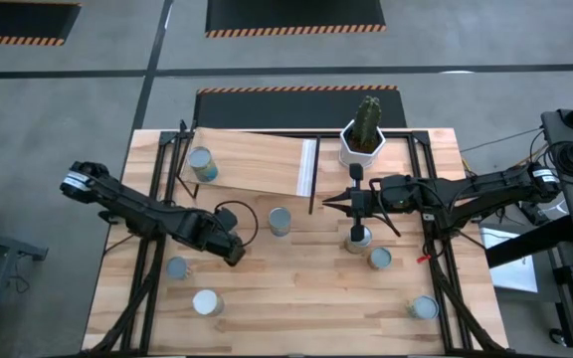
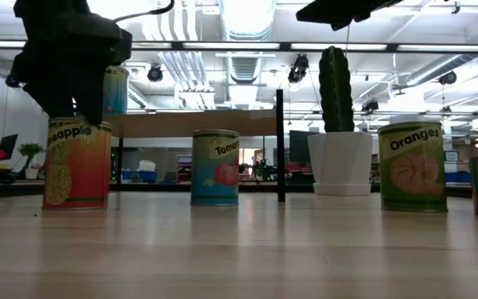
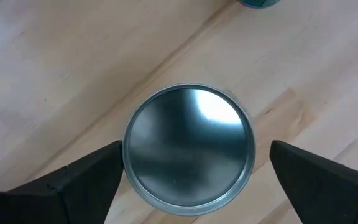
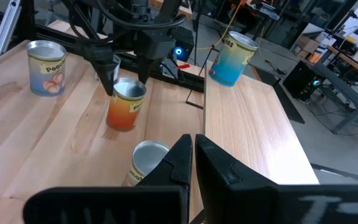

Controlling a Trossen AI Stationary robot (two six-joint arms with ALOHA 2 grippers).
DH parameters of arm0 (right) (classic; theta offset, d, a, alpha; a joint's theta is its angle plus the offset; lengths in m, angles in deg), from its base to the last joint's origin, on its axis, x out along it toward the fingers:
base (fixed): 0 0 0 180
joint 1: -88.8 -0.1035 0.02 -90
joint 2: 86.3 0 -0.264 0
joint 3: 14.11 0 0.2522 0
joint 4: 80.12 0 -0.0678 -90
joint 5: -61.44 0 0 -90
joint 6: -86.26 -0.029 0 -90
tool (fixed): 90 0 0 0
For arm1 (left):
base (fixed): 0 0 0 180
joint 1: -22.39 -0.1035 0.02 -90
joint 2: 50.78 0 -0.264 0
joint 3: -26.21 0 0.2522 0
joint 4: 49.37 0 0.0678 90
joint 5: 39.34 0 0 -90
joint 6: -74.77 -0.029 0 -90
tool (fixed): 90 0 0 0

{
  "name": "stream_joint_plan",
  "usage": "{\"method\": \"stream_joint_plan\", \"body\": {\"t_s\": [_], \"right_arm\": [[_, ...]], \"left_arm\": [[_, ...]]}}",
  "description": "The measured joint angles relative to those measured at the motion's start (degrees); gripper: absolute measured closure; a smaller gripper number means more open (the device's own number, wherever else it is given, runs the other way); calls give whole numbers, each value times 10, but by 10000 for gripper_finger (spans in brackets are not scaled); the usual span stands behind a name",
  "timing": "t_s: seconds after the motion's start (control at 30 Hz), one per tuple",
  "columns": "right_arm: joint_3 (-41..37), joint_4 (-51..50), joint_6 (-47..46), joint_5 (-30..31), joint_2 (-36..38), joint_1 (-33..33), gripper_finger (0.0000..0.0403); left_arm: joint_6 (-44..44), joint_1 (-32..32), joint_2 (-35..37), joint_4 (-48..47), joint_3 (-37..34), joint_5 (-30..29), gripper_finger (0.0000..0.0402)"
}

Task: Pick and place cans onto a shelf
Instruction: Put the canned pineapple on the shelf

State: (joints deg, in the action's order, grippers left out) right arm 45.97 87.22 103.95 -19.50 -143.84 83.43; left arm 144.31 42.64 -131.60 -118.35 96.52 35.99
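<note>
My left gripper point(image 1: 232, 249) hangs open, pointing down over an orange pineapple can point(image 3: 188, 149) that stands upright on the table. Its fingers point(image 3: 92, 180) stand on either side of the can's rim, and I see no touch. The right wrist view shows it low over that can point(image 4: 126, 106). My right gripper point(image 1: 328, 203) hovers shut and level near the table's middle. The pale shelf point(image 1: 257, 164) lies at the back left, with a blue can point(image 1: 202, 164) standing on it. Other cans point(image 1: 280, 221) stand about the table.
A white pot with a cactus point(image 1: 363, 139) stands at the back, right of the shelf. Cans stand at the near left point(image 1: 207, 302), left point(image 1: 176, 268), centre right point(image 1: 379, 259) and near right point(image 1: 423, 308). Black frame rails point(image 1: 152, 249) run along both table sides.
</note>
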Motion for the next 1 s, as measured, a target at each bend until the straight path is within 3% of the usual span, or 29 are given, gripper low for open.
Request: {"method": "stream_joint_plan", "body": {"t_s": [0.4,0.8,1.0], "right_arm": [[0,-2,1,0,0,0,394],[0,-4,3,0,0,0,394],[0,-4,3,0,0,0,394]], "left_arm": [[0,0,0,2,0,-6,91],[10,0,-19,11,-2,-15,36],[-1,0,-51,12,-2,-19,42]]}}
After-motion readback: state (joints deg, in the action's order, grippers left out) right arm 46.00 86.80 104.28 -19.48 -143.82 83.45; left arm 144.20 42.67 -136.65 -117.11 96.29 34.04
